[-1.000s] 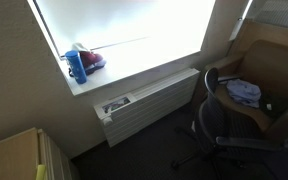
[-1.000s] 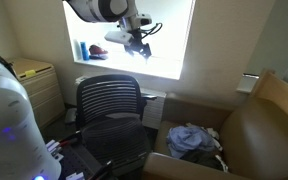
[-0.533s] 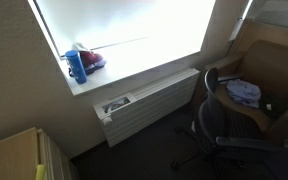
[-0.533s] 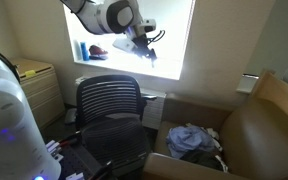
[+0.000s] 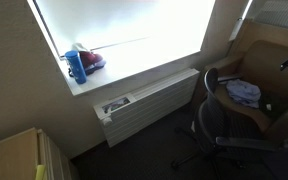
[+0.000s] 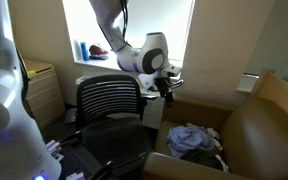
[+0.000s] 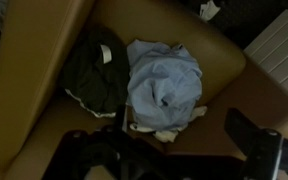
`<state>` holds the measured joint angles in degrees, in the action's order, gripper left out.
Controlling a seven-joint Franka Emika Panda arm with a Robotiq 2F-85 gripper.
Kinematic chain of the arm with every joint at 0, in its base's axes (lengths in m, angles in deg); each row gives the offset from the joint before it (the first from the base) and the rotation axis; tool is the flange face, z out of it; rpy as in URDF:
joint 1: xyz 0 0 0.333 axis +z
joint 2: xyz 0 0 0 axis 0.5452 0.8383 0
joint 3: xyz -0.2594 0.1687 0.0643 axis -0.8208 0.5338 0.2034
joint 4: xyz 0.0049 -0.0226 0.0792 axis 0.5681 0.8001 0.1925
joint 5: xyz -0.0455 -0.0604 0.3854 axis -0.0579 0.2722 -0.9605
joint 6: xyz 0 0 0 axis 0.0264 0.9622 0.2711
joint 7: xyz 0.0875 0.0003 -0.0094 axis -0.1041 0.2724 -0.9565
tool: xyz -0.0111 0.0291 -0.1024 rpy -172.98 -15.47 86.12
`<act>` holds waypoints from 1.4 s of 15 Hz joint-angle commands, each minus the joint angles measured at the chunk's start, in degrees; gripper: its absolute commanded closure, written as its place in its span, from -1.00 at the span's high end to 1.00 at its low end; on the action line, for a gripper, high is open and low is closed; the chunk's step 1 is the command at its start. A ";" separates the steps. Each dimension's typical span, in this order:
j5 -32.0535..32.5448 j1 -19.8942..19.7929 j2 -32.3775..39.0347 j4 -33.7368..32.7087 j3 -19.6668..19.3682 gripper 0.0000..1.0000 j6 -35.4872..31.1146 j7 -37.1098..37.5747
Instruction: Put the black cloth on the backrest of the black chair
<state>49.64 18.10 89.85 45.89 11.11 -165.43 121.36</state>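
Black metal gripper point(image 7: 169, 160): jaws spread wide, holding nothing. It has come down from its earlier height before the bright window point(image 5: 124, 30) and now hovers over the seat.
Black crumpled cloth point(image 7: 92, 68): lies on the tan leather armchair point(image 7: 44, 100), touching a light blue crumpled cloth point(image 7: 166, 85) beside it; not yet grasped.
Black mesh-backed office chair point(image 6: 109, 97): backrest bare, just beside the arm in an exterior view.
Judgement: the approach looks nearly done. The descent and pinch on the black cloth remain, then the carry to the backrest.
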 commanded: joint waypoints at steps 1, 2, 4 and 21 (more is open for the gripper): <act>-4.51 6.27 2.52 -1.46 -6.13 1.00 -0.33 -3.23; -4.89 7.36 3.46 -1.88 -7.19 1.00 -0.82 -3.44; -4.58 8.21 2.47 -1.60 -7.74 1.00 -0.79 -3.15; -28.33 12.26 46.42 -40.56 -18.71 1.00 2.87 23.11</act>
<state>21.35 30.49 136.07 5.64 -7.63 -162.67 144.59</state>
